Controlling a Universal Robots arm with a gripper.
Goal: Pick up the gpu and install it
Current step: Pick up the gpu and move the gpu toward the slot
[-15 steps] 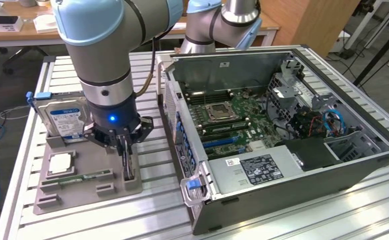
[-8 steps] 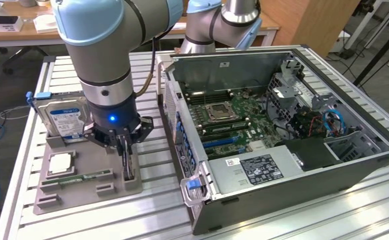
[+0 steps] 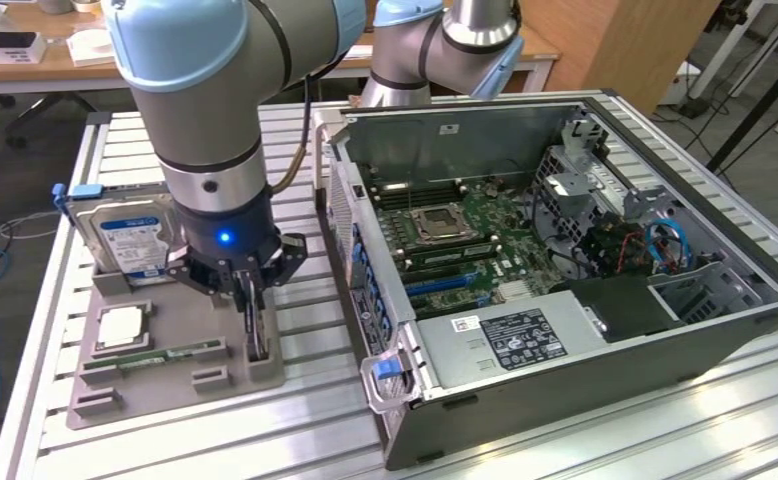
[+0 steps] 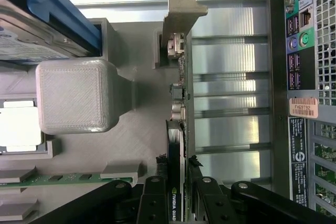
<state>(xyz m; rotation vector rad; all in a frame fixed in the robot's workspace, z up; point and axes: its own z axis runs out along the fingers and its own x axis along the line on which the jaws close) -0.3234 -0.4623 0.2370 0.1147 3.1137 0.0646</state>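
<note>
Finding: my end effector (image 3: pixel 253 300) is down over the grey moulded plastic holder (image 3: pixel 229 385) on the exterior view's left, and its two black fingers (image 4: pixel 152 203) are closed against opposite faces of the gpu (image 3: pixel 257 335), a thin flat black expansion card with a silver metal end bracket. In the wrist view the end effector (image 4: pixel 178 163) straddles the gpu (image 4: pixel 177 140), which is seen edge-on with the bracket at its far end and the fingers pressed to either side near the close end. The gpu stands upright on its long edge at the holder's slot, on the side of the holder (image 4: pixel 142 129) nearest the computer case. I cannot tell whether its lower edge is seated in the slot or just clear of it. Also in the holder: a thick silver hard drive with a blue label (image 3: pixel 133 238) stands upright at the back, in a blue carrier. A square silver processor chip (image 3: pixel 122 325) lies flat in front of it, and a narrow green memory stick (image 3: pixel 169 355) stands on its long edge nearer the front. The same hard drive (image 4: pixel 31 35), processor chip (image 4: pixel 18 127) and memory stick (image 4: pixel 52 180) appear in the wrist view, apart from the gpu. The open dark grey metal computer case (image 3: pixel 563 380) lies on its side just beside the holder, with its green motherboard (image 3: pixel 463 250) exposed. Its rear port panel (image 4: pixel 304 77) faces the gpu. Holder and case both rest on the ribbed aluminium tabletop (image 3: pixel 629 440).
</note>
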